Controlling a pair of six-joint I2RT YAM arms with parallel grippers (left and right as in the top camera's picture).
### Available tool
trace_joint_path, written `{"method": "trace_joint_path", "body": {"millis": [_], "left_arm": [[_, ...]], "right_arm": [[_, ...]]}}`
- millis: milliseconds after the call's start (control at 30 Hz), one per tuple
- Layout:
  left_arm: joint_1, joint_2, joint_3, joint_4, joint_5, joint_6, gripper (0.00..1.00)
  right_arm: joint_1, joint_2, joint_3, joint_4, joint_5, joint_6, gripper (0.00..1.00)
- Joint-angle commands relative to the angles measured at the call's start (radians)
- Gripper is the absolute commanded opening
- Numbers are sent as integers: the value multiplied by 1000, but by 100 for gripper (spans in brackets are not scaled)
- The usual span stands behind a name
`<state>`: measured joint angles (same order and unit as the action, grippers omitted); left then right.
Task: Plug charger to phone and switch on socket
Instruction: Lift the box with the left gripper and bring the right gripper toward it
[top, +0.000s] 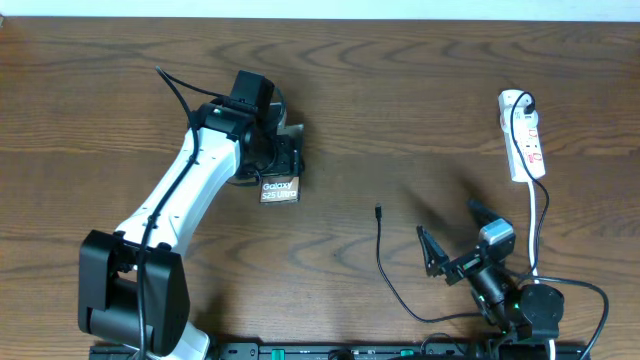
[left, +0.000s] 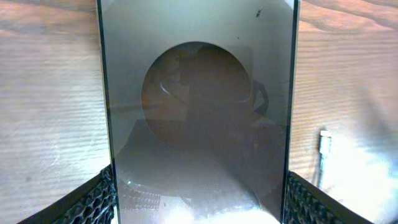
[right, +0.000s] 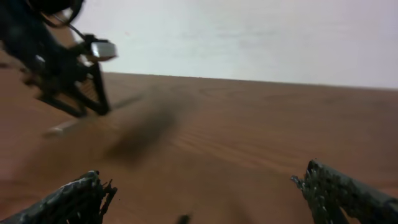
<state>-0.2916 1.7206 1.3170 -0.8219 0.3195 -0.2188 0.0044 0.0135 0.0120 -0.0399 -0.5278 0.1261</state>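
Observation:
The phone (top: 280, 189), with white "Galaxy S25 Ultra" text, is held at the left centre of the table by my left gripper (top: 283, 160), which is shut on its two long edges. In the left wrist view the phone (left: 199, 93) fills the middle between the fingers of the gripper (left: 199, 202). The charger (top: 381, 250), a thin black cable, lies on the table with its plug tip (top: 378, 211) to the right of the phone; the tip also shows in the left wrist view (left: 324, 142). My right gripper (top: 455, 232) is open and empty, right of the cable; its jaws (right: 205, 190) hold nothing. The socket (top: 523, 135), a white power strip, lies at the far right.
A white cord (top: 537, 225) runs from the power strip towards the right arm's base. The left arm (top: 185, 190) stretches across the table's left side. The right wrist view is blurred and shows the left arm with the phone (right: 93, 53) in the distance.

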Motion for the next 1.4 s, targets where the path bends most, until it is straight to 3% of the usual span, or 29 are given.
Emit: {"method": "trace_joint_path", "body": {"millis": [0, 267, 500, 733, 900, 967, 1367], "left_arm": [[-2, -10, 9, 31, 142, 67, 68], [-3, -10, 9, 61, 336, 173, 68], [-3, -19, 9, 72, 377, 186, 65], [-28, -57, 9, 80, 377, 223, 65], [-68, -73, 9, 80, 376, 227, 65], [-84, -73, 9, 79, 376, 228, 65], [-172, -73, 9, 89, 261, 238, 65]], "right_arm": [[4, 19, 85, -3, -66, 160, 99], [4, 297, 420, -246, -67, 177, 99], [4, 792, 799, -537, -182, 116, 99], [5, 1072, 875, -414, -384, 190, 99], [25, 1233, 875, -327, -381, 336, 79], [45, 1281, 875, -284, -379, 378, 77], [226, 1355, 875, -203, -126, 560, 71]]}}
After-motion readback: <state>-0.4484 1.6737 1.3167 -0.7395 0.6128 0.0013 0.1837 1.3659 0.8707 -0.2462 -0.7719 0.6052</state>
